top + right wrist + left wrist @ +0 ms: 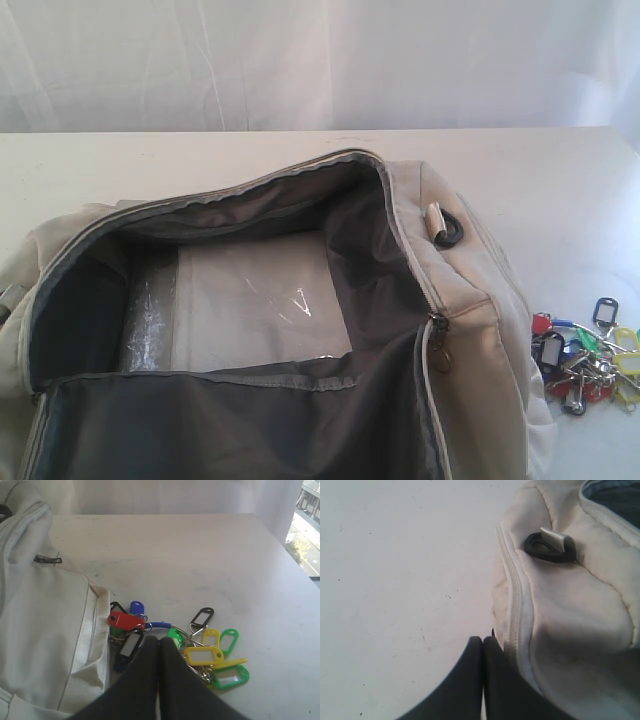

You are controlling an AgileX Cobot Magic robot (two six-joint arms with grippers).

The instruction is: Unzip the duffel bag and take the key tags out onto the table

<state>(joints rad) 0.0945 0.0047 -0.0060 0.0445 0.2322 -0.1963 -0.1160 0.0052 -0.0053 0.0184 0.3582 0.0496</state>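
Note:
The cream duffel bag (470,330) lies on the white table (200,165) with its top unzipped wide, showing the dark grey lining. The key tags (588,362), a bunch of red, green, yellow, blue and black, lie on the table just right of the bag. Neither gripper shows in the exterior view. In the right wrist view my right gripper (160,641) is shut and empty, over the near side of the key tags (202,655) beside the bag (40,630). My left gripper (483,640) is nearly shut on something thin, close against the bag's end seam (512,610).
Inside the bag a clear plastic sheet (260,305) lies flat on the bottom. A dark strap ring (448,228) sits on the bag's right end, and a zipper pull (440,355) hangs below it. A white curtain hangs behind the table's far edge.

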